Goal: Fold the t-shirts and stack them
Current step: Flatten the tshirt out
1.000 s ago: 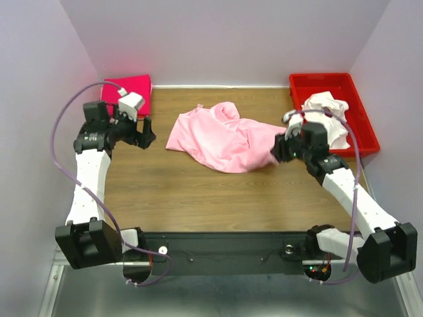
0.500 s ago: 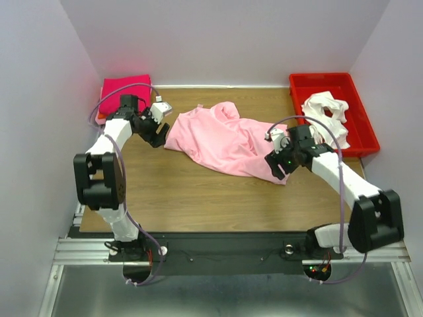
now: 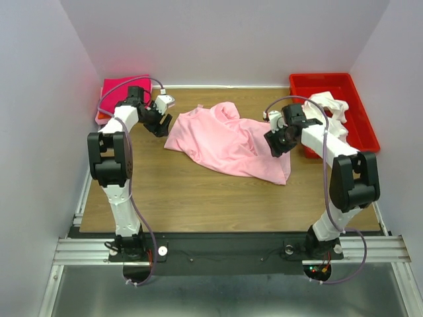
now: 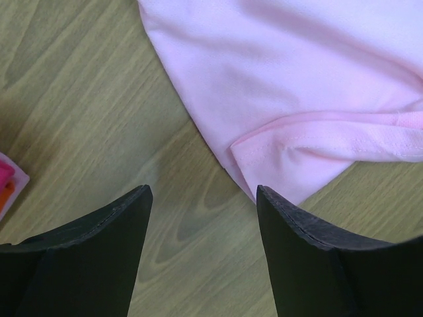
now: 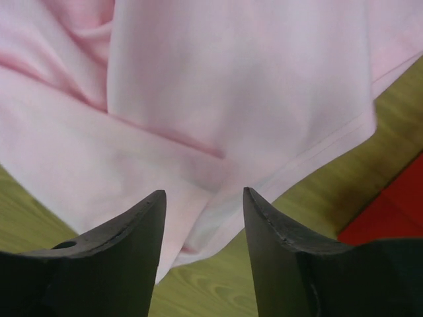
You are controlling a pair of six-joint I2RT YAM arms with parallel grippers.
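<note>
The brown wooden table (image 3: 165,191) carries a rumpled pale pink cotton t-shirt (image 3: 225,142) in its middle, unfolded, its long axis running from the far left down toward the near right. At the far right stands a red plastic bin (image 3: 317,77) with a crumpled white garment (image 3: 330,109) in it, and in the far left corner lies a folded magenta shirt (image 3: 122,89), which I take to be the start of the stack. The pink t-shirt lies between the two arms, so each has one end of it within reach. The left gripper (image 3: 160,125) sits just beside the shirt's far left end and the right gripper (image 3: 276,144) over its right edge. Both seem about equally close to their own end. In the left wrist view the left gripper (image 4: 201,198) is spread wide and holds nothing. Bare wood shows between its fingers, and the shirt's hemmed corner (image 4: 264,165) lies just ahead, a little to the right. The right gripper (image 5: 203,198) is also parted and empty, with pink cloth directly beneath the gap and the hem running off to its right. Whether its tips touch the fabric cannot be told. The next grasp likely depends on each gripper closing over its hem.
</note>
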